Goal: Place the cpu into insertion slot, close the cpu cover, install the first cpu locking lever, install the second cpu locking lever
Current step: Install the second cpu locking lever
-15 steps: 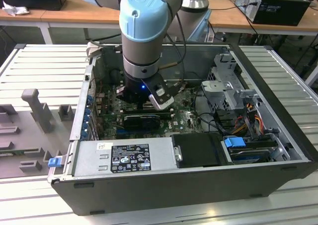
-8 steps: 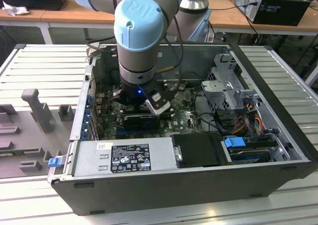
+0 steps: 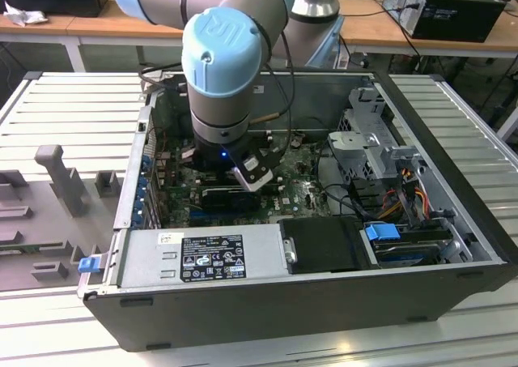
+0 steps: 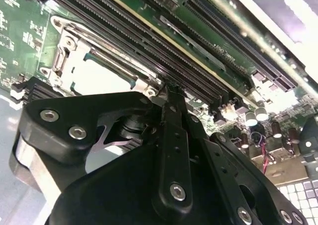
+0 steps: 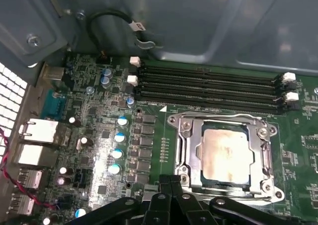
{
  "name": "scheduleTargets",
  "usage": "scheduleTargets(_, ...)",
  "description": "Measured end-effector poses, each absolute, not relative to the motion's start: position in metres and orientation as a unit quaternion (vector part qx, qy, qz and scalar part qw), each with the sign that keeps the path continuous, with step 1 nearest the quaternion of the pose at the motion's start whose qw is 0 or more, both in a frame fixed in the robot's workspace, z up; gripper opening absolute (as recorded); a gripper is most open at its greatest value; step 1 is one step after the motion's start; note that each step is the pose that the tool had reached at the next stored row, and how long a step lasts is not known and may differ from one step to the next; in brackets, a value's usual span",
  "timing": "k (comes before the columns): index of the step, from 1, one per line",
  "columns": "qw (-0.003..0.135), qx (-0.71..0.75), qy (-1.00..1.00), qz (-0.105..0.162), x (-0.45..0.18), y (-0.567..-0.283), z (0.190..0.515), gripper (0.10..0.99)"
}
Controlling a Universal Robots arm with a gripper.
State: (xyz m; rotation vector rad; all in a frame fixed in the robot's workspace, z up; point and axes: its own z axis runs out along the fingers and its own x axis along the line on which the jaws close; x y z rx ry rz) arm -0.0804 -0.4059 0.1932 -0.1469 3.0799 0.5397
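Note:
The cpu (image 5: pixel 224 153) lies flat in the insertion slot (image 5: pixel 272 131) on the green board, its pale silvery top showing through the square window of the cpu cover (image 5: pixel 258 158), which is down over it. The cpu (image 4: pixel 102 78) and the cover (image 4: pixel 67 56) also appear in the second wrist view. Thin wire levers run along the slot's edges; whether they are latched I cannot tell. My gripper (image 5: pixel 170 183) hovers just off one corner of the slot, shut with nothing between its fingers. Its black tip (image 4: pixel 166 93) points at that corner. In the exterior view the gripper (image 3: pixel 247 181) reaches down into the open computer case.
Long black memory slots (image 5: pixel 208 83) run beside the slot. A row of capacitors (image 5: pixel 118 138) and the rear ports (image 5: pixel 37 133) lie further along the board. A power supply (image 3: pixel 202 253), a drive cage (image 3: pixel 372 140) and loose cables (image 3: pixel 405 185) crowd the case.

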Motion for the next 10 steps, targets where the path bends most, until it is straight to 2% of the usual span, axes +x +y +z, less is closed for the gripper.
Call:
scheduleTargets(4,0.006,-0.047,0.983,0.178,-0.083,-0.406,0.200,0.106)
scheduleTargets(6,0.006,-0.047,0.983,0.178,-0.083,-0.406,0.220,0.106)
scheduleTargets(10,0.006,-0.047,0.983,0.178,-0.083,-0.406,0.238,0.106)
